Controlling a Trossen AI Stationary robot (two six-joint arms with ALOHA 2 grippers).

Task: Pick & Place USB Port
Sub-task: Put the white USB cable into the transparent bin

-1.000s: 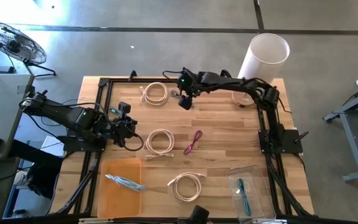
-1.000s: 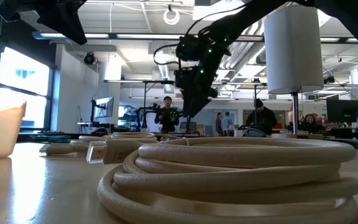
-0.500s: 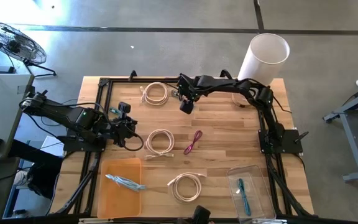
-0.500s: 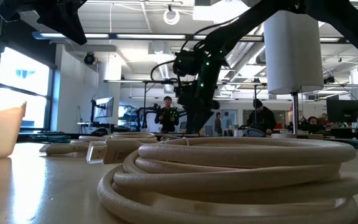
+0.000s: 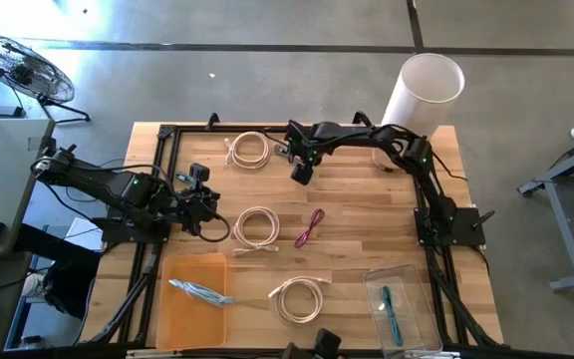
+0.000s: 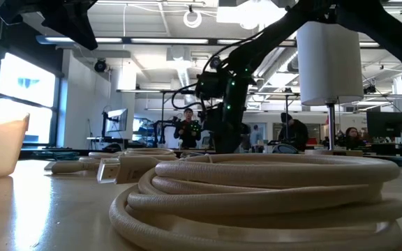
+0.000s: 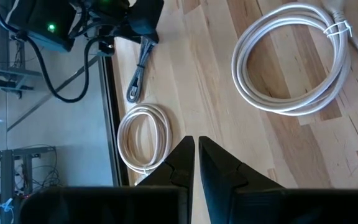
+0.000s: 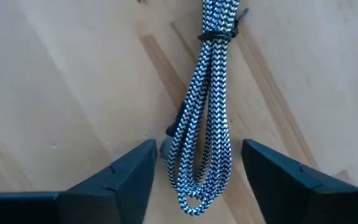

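Black-and-white braided cable bundle (image 8: 205,106), folded into a long loop and cinched with a dark tie near one end, lies flat on the wooden desk (image 5: 367,214) at the far side, just right of a white coiled cable (image 5: 248,151); from above my right claw covers it, so only my right wrist camera shows it clearly. My right claw (image 5: 300,174) hangs directly over that bundle with its two dark fingers (image 8: 114,177) spread wide, one on each side of the looped end, nothing gripped yet. My left claw (image 5: 205,207) hangs high at the left edge of the desk, beside another white coiled cable (image 5: 257,227) in the middle, and its fingertips are pressed nearly together with only a thin slit between them, empty. Other stuff on the desk: a pink thin cable (image 5: 309,227) in the centre, a third white coil (image 5: 298,298) near the front, an orange plastic tray (image 5: 193,299) front left holding a grey-blue cable, a clear plastic bin (image 5: 402,307) front right holding a teal cable, a white cylinder (image 5: 422,92) at the far right corner. Versus a second ago my right claw has shifted slightly right and toward the desk centre, and in the low camera it has dropped lower; left arm hasn't moved.
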